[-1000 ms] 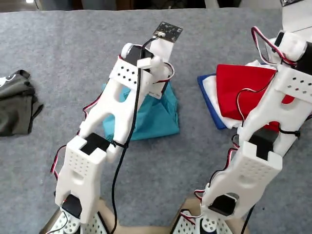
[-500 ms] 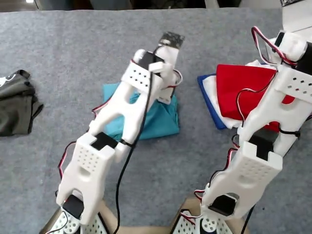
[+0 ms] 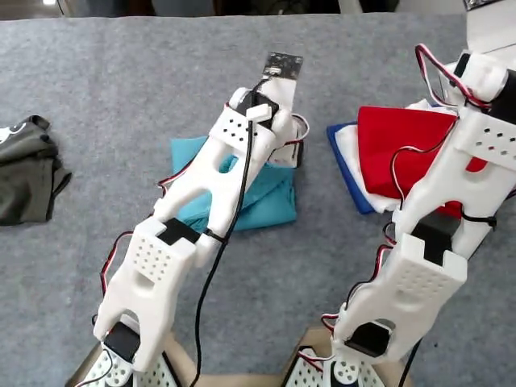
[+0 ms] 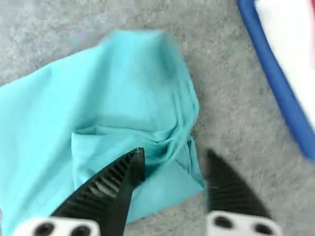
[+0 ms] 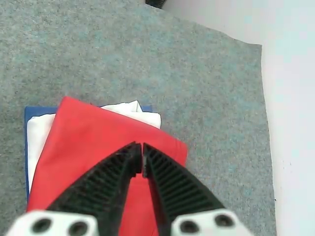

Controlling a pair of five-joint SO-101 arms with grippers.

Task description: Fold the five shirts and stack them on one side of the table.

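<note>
Teal cotton shirt (image 3: 270, 201), a soft folded rectangle, now lies flat on the grey felt counter (image 3: 121, 81). A second ago it was tented up under the left jaws. Since then the left arm has swung toward the stack. The left jaws stand wide over the shirt's rumpled corner, holding nothing. Fold looks released; moving it to the stack is probably next. Smooth red folded shirt (image 3: 403, 137) tops white folded shirt (image 5: 39, 132) and blue folded shirt (image 3: 343, 161), edges crisp. Right jaws pressed closed, empty, above the red. Crumpled dark grey shirt (image 3: 28, 173) lies well apart, unfolded.
</note>
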